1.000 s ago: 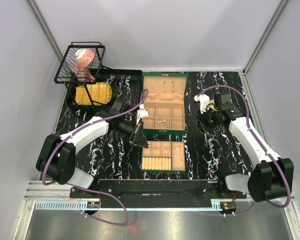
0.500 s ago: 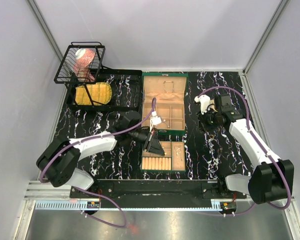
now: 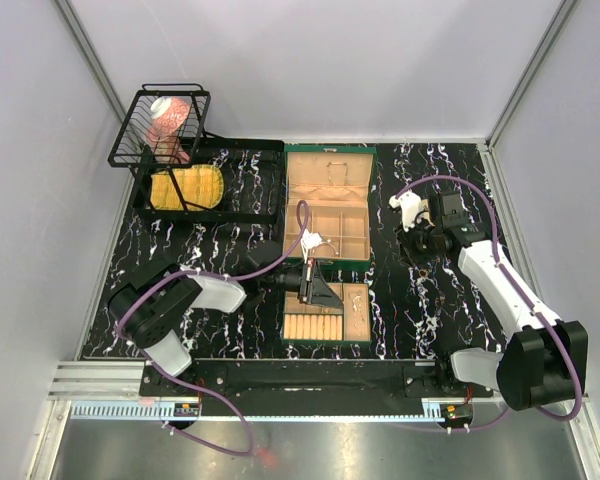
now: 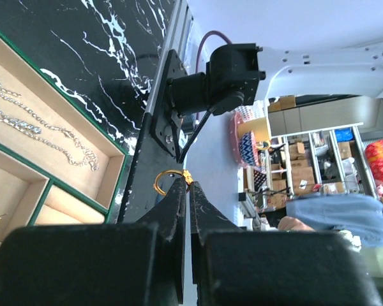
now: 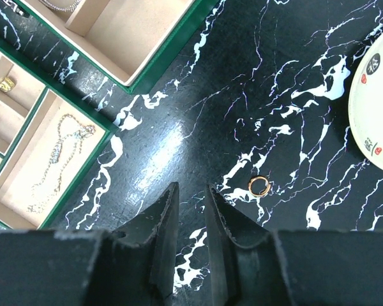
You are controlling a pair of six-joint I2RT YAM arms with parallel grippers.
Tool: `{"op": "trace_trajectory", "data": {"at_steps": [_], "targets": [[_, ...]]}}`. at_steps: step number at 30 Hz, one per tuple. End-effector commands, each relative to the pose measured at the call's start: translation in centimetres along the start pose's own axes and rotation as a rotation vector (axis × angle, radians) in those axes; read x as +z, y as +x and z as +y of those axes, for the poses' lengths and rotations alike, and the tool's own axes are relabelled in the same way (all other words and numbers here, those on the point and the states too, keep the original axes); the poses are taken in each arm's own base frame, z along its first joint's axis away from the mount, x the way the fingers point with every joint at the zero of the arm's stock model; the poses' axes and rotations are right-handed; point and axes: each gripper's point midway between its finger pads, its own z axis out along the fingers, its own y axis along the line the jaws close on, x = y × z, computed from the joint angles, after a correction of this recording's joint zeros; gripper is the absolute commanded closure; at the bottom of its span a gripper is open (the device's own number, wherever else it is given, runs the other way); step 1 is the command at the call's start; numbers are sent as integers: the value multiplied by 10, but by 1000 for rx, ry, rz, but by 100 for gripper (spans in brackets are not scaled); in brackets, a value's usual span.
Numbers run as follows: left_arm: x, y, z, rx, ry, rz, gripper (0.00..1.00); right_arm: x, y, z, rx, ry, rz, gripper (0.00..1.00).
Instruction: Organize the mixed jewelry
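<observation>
One small gold hoop (image 4: 166, 182) is pinched tight in the left gripper (image 4: 187, 186), nearest me, above the tray (image 3: 357, 310). Farther off on the right, the right gripper (image 5: 191, 188) hangs over the table (image 3: 410, 300), jaws slightly parted and holding nothing. A gold ring (image 5: 259, 185) lies just right of it, with a plate (image 5: 376, 108) beyond. Chains (image 5: 54, 162) rest in a beige compartment.

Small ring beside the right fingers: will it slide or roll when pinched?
The small ring lies flat, so rolling seems unlikely unless tipped on edge. The table looks glossy, so it may skate away from the fingers. It looks rigid and probably very light.
</observation>
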Motion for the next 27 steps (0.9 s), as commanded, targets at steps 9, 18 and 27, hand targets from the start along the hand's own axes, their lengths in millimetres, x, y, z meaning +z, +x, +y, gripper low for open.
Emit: {"op": "trace_trajectory", "data": {"at_steps": [9,18,27], "targets": [[3,1,14,-35,-45,-86,100,-3,-8,-7,-27,37,-38,72],[1,7,41,-35,-154,-82,100,-7,-11,-4,-33,27,-61,71],[5,17,48,-57,-193,-69,100,-8,-13,-3,-41,24,-72,71]]}}
